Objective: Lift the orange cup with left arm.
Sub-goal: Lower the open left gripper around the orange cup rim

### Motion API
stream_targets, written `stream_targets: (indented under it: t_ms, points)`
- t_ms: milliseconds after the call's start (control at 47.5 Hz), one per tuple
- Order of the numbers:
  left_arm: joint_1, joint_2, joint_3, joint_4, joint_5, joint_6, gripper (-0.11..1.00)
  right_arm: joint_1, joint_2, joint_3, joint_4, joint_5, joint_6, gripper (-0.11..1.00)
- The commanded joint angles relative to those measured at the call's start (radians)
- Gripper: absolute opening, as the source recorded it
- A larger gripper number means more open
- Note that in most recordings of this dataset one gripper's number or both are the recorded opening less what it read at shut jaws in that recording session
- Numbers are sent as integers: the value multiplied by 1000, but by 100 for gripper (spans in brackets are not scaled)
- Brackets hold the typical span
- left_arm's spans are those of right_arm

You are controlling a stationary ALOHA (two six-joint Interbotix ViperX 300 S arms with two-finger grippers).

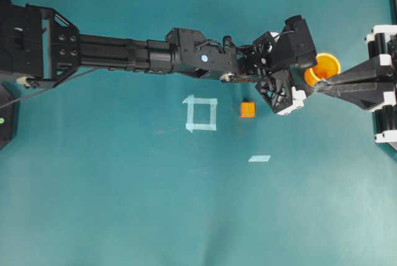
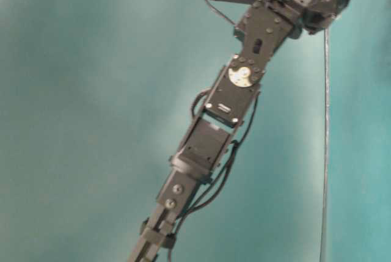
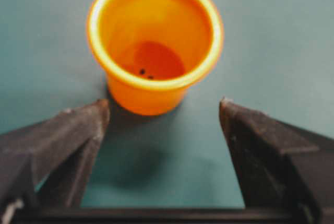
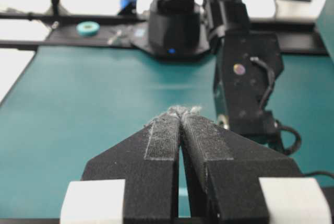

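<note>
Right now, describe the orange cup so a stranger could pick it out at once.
Follow the long left arm across the teal table to its open left gripper. Just beyond stands the orange cup: round, hollow, lighter-rimmed, unlike the small orange cube.

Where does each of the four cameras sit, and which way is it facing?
Overhead: above, looking straight down on the teal table, orange cup and both arms.
Table-level: high up, looking down on the left arm; no cup visible.
Left wrist: behind the open left gripper, facing the cup.
Right wrist: behind the shut right gripper, facing the left arm.
Shared: overhead and left wrist both show the cup.
</note>
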Motion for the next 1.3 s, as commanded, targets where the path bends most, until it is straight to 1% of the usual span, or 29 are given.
stream_targets:
  t_ms: [0, 442, 863, 968, 1136, 1284]
  points:
    - [5, -14, -48, 2, -3, -2, 83, 2, 3, -28, 0, -8, -2, 0]
    - [11, 57, -153, 3, 0, -3, 83, 0, 9, -28, 2, -9, -2, 0]
    - [12, 92, -195, 3, -14, -2, 83, 2, 21, -28, 0, -8, -2, 0]
    - [12, 95, -204, 2, -20, -2, 79, 2, 26, -28, 0, -8, -2, 0]
    - [9, 95, -202, 5, -26, 3, 66, 0, 32, -28, 0, -6, -2, 0]
    - [3, 94, -202, 5, -25, 12, 66, 0, 32, -28, 0, -5, -2, 0]
